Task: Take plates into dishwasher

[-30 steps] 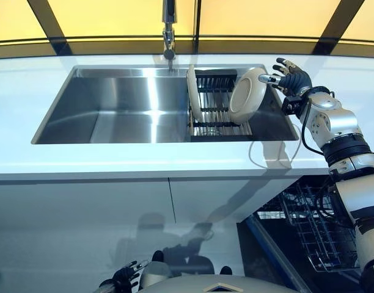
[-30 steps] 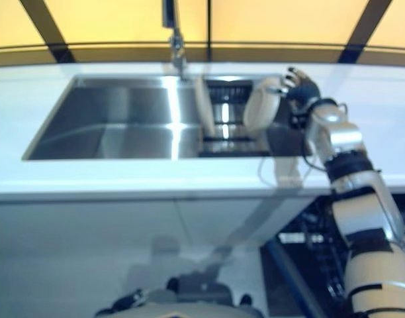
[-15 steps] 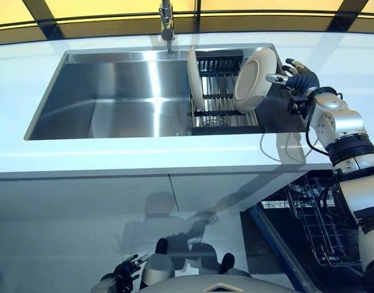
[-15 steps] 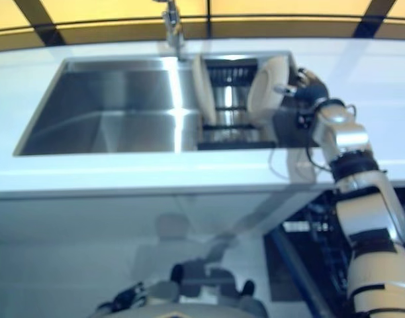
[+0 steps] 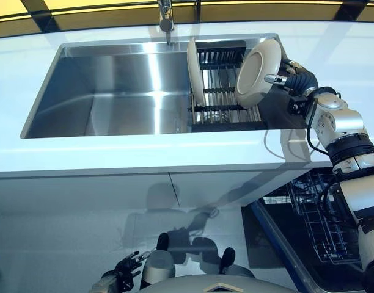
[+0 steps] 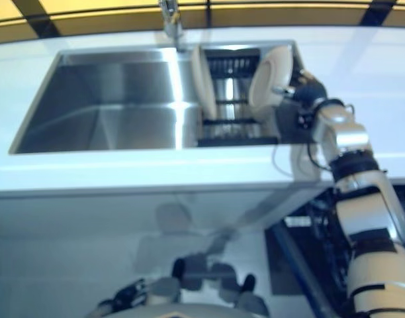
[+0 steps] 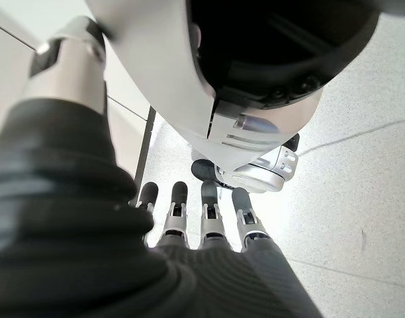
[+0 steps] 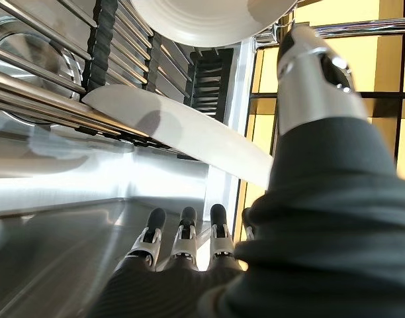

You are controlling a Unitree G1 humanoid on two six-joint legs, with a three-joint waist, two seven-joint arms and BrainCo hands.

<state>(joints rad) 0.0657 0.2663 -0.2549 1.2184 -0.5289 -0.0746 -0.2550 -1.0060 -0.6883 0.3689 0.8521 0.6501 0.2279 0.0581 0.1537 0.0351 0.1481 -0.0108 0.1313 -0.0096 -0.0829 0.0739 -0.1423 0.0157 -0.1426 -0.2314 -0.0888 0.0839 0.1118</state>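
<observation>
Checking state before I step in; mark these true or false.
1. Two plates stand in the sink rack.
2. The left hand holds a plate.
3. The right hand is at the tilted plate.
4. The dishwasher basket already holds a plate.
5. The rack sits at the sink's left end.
1. True: an upright plate and a tilted plate stand in the rack.
2. False: the left hand hangs low, fingers straight, empty.
3. True: the right hand is at its rim.
4. False: no plate shows in the dishwasher basket.
5. False: it sits at the right end of the sink.
</observation>
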